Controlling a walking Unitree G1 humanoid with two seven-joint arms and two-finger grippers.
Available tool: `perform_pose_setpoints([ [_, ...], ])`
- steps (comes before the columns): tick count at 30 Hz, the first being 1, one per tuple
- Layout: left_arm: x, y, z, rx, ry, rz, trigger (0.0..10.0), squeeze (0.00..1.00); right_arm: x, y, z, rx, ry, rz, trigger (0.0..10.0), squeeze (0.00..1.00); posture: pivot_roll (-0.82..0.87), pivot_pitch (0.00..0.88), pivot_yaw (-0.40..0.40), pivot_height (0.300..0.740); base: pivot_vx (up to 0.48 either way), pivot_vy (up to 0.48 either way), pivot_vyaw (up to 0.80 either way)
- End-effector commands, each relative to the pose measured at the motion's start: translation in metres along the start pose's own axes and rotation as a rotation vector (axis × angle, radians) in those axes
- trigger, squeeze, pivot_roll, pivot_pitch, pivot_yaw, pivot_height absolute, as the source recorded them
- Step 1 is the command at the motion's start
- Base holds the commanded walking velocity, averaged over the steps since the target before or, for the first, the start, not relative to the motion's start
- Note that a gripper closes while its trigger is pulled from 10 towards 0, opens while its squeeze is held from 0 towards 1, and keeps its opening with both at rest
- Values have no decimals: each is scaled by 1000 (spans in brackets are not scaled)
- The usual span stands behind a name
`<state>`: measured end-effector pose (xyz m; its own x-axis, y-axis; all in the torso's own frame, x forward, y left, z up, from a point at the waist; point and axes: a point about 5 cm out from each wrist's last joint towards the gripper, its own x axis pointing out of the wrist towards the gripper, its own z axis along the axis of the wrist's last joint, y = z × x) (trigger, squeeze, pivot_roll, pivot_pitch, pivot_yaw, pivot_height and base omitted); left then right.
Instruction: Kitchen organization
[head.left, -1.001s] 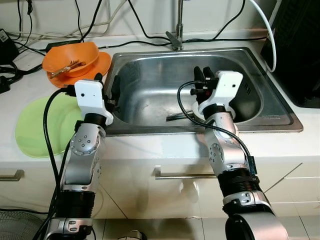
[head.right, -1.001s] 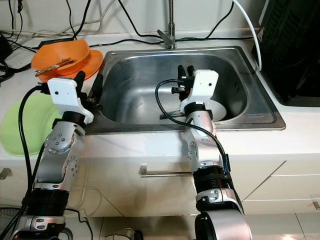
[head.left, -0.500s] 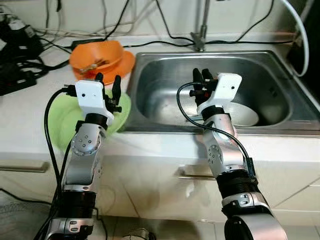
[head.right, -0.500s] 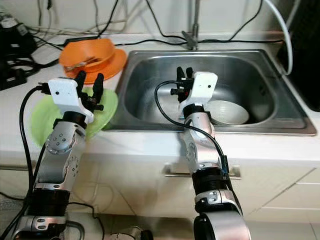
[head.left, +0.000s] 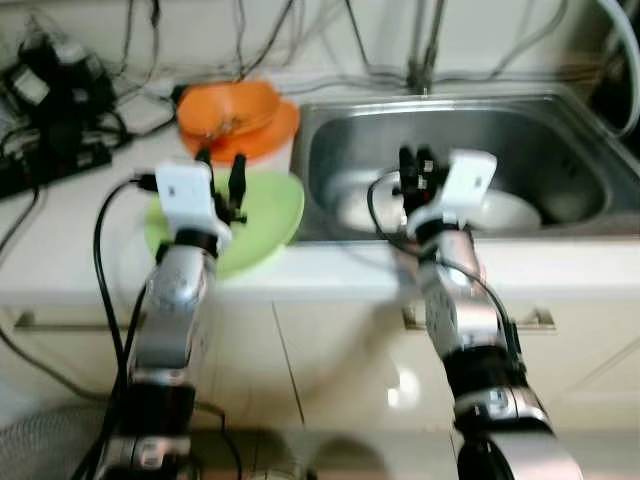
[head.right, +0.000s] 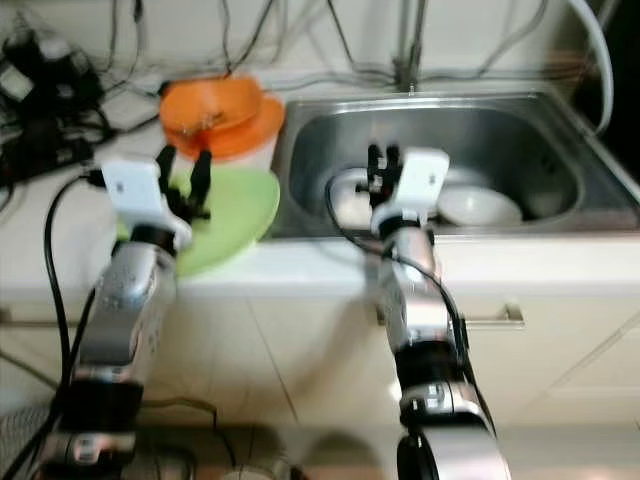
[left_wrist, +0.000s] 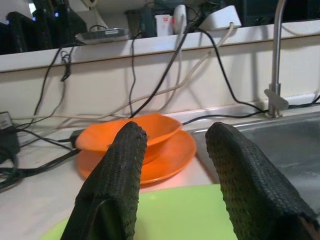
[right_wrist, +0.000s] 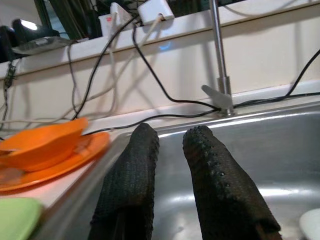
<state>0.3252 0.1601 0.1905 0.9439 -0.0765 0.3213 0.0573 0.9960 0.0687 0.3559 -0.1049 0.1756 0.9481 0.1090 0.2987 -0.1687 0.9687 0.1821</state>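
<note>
Left gripper (head.left: 222, 172), fingers spread and empty, hovered over a lime-green round plate (head.left: 268, 208); right gripper (head.left: 417, 165), narrowly parted, fronted the stainless-steel sink (head.left: 560, 130) beside a stacked orange bowl (head.left: 232, 105).

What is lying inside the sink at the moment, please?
A white bowl sits on the bottom of the sink, toward the robot's right. A second pale dish shows beside it, mostly covered by the right claw, so its shape cannot be told. The picture is blurred.
</note>
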Motion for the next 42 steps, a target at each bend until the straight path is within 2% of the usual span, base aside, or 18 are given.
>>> perform_pose_setpoints([
  [1, 1, -1, 1, 1, -6, -2, 10000, 0, 2, 0, 2, 3, -4, 4, 10000, 0, 153, 30, 107, 740, 0, 0, 0],
  [15, 2, -2, 8, -6, -24, -4, 10000, 0, 1, -1, 0, 3, 7, 11, 10000, 0, 157, 31, 110, 740, 0, 0, 0],
  [18, 2, -2, 7, 2, -15, 0, 10000, 0, 1, -1, 0, -29, 15, 17, 10000, 0, 158, 32, 110, 740, 0, 0, 0],
  [25, 1, -1, 7, 7, -12, 4, 10000, 0, 0, -2, -1, -41, 15, 24, 10000, 0, 159, 35, 110, 740, 0, 0, 768],
  [34, 0, 1, 9, 17, -13, 12, 10000, 0, 0, -2, -2, -39, 24, 26, 10000, 0, 165, 46, 110, 740, 0, 0, 0],
  [42, -1, 0, 9, 20, -9, 5, 10000, 0, -1, -2, -3, -45, 27, 26, 10000, 0, 164, 59, 113, 740, 0, 0, 780],
])
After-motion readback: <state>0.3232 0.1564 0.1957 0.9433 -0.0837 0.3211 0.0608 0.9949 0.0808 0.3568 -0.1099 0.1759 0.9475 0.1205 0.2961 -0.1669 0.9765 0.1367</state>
